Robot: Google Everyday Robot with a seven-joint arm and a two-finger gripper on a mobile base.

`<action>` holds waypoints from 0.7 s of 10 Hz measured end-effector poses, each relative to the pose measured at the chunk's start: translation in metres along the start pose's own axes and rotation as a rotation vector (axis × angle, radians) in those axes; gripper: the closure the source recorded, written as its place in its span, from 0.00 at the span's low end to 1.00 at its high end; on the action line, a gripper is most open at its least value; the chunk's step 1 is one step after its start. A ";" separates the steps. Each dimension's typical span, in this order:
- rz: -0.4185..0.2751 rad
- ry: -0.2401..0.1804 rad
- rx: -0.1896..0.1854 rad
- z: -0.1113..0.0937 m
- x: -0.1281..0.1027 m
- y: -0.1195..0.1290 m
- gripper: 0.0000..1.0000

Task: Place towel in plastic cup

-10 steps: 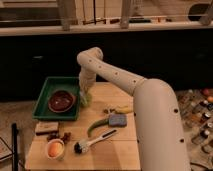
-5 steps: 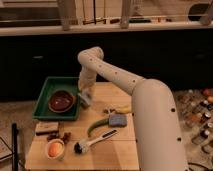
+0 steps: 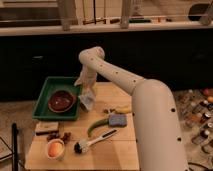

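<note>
Wood, pale and planked, makes up the bench (image 3: 117,152). At its near left corner stands what I take to be the plastic cup (image 3: 55,148), a small round vessel with an orange inside, and a dish brush (image 3: 95,140) lies just beside it to the right. A little further in lie a curved green object (image 3: 96,126) and a grey-blue sponge (image 3: 118,120). Beyond them the pincer's own pale covered finger is spread open, by the right rim of the green tray (image 3: 42,92) that holds a brown bowl (image 3: 62,100). The pincer is open above the wood, and I cannot tell where the towel is. The step in hand looks like the lead-up to the pick-up, with the cup well apart from the pincer. The next move, in my judgement, calls for a sure hold, a lift, then travel toward the near left corner and a lowering over the cup's mouth. The white arm (image 3: 120,75) rises from the lower right, slants up and left to a bend above the tray, then drops steeply to the pincer.
</note>
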 end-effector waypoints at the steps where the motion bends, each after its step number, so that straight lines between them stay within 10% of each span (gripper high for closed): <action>1: -0.002 0.003 0.002 -0.001 0.000 0.000 0.20; 7: -0.012 0.022 0.006 -0.010 0.001 -0.006 0.20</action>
